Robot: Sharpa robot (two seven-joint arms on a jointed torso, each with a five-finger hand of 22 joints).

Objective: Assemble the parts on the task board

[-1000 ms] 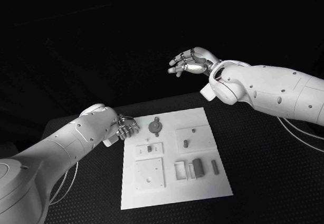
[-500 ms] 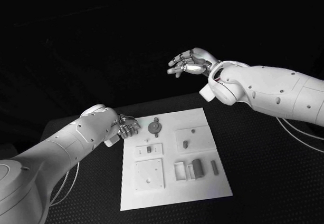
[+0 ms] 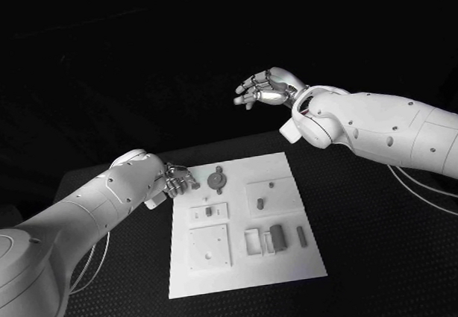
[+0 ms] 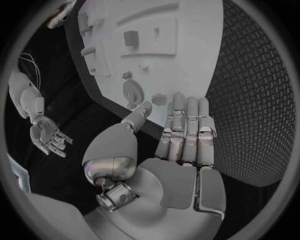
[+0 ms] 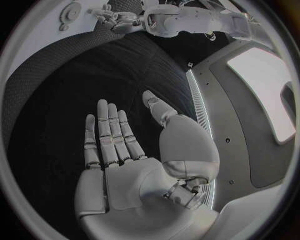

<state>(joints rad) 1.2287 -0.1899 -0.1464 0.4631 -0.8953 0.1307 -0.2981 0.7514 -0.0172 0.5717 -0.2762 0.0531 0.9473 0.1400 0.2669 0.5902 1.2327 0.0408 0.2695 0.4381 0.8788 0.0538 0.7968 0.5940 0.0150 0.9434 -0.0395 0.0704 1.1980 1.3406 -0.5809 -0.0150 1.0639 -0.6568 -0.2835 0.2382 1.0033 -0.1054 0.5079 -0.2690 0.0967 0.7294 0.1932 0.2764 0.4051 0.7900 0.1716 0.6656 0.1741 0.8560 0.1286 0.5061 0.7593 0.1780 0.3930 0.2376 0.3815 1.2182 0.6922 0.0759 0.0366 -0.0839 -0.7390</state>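
Above the far edge of the black table (image 3: 386,220), the right hand (image 3: 269,88) hung high in the air, well apart from everything below it; its fingers (image 5: 107,131) were straight and slightly spread, and it held nothing. Down at the table, the left hand (image 3: 177,179) sat just beside the far left corner of the task board (image 3: 244,269), its fingers (image 4: 186,131) extended side by side with the thumb set apart from them, and nothing lay in its palm or between its fingers. Whether its fingertips touched the board's edge could not be told. Nearest that hand, on the board's far end, lay a small part, and beyond it a round dark disc-shaped part (image 3: 219,180) with a small tab at its far side. Further toward the robot, a small dark part (image 3: 209,212) stood in a raised square fixture, and another small peg (image 3: 262,200) stood in the fixture beside it. Nearer still, a thick dark cylinder (image 3: 278,236) and a slim dark bar (image 3: 301,234) lay side by side near the board's right edge.
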